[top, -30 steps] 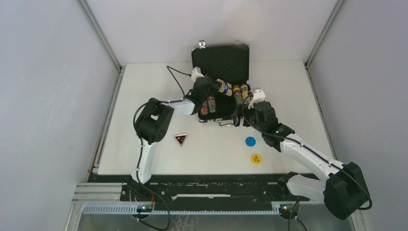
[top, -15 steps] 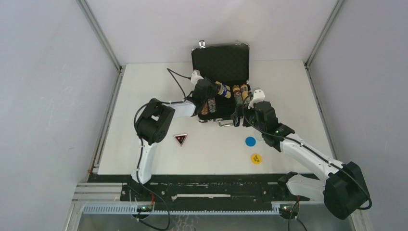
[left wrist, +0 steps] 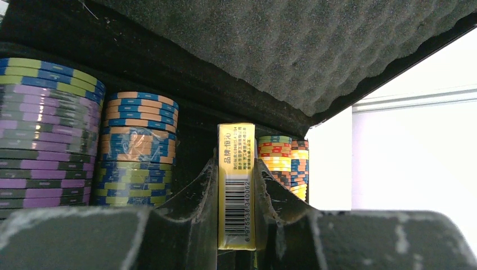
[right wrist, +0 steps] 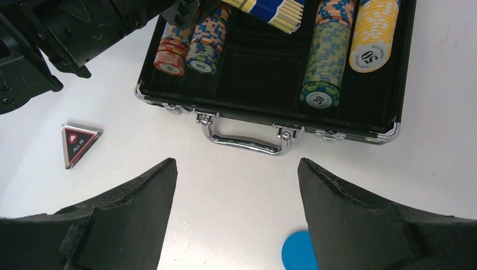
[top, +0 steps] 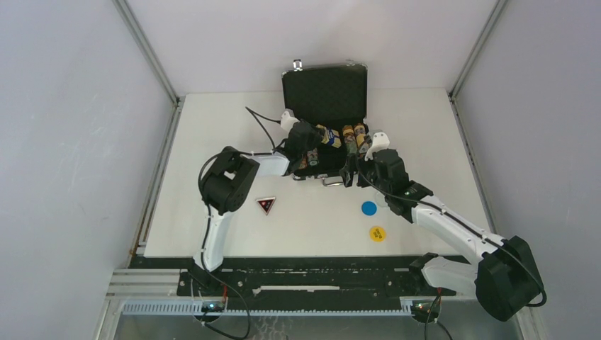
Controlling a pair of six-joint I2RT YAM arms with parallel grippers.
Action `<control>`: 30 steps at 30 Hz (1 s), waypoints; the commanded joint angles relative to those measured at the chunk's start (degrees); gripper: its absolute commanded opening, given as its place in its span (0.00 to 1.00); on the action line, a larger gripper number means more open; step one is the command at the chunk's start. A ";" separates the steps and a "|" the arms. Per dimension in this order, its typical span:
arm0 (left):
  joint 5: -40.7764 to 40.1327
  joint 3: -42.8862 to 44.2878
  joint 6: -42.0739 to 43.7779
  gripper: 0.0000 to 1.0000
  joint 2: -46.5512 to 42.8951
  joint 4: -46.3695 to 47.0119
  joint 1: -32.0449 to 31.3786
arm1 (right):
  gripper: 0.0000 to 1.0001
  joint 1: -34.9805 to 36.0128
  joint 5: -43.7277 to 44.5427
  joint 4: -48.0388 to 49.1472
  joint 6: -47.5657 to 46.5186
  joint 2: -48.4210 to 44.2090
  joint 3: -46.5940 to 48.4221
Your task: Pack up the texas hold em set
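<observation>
1. Black briefcase (top: 324, 88) sits open at the far side of the table (top: 227, 142), chips (left wrist: 50, 129) in rows inside.
2. Right gripper (right wrist: 236, 169) is spread wide, hovering just in front of the case's handle (right wrist: 242, 140).
3. Left gripper (left wrist: 235, 166) pinches the yellow card deck (left wrist: 236, 197) above the tray.

Left pincer (left wrist: 236, 169) clamped on card deck (left wrist: 236, 202), right pincer (right wrist: 236, 164) agape.

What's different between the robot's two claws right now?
The left gripper is clamped on the yellow card deck; the right gripper is open and holds nothing. The left one reaches inside the briefcase beside the chip rows; the right one hovers over the table outside, facing its handle. Both have two dark fingers.
</observation>
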 commanded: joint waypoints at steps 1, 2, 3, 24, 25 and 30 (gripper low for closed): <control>1.89 -2.08 1.52 0.01 -1.82 -3.73 -1.02 | 0.86 -0.38 -0.91 2.65 1.31 0.05 -0.25; 2.13 -1.62 1.77 0.04 -1.48 -3.96 -1.01 | 0.86 -0.34 -1.04 2.72 1.27 0.08 -0.27; 2.23 -1.13 1.95 0.08 -1.31 -4.44 -1.01 | 0.86 -0.37 -1.13 2.77 1.35 0.09 -0.29; -2.79 11.77 21.01 0.60 -5.86 -25.37 0.92 | 0.86 -0.34 -1.72 3.23 1.36 0.65 -0.55; -2.53 11.93 21.30 0.64 -6.25 -26.25 1.14 | 0.86 -0.37 -1.77 3.19 1.36 0.70 -0.49; -1.12 9.71 21.05 0.69 -8.59 -26.50 2.14 | 0.86 -0.38 -1.70 3.15 1.44 0.66 -0.54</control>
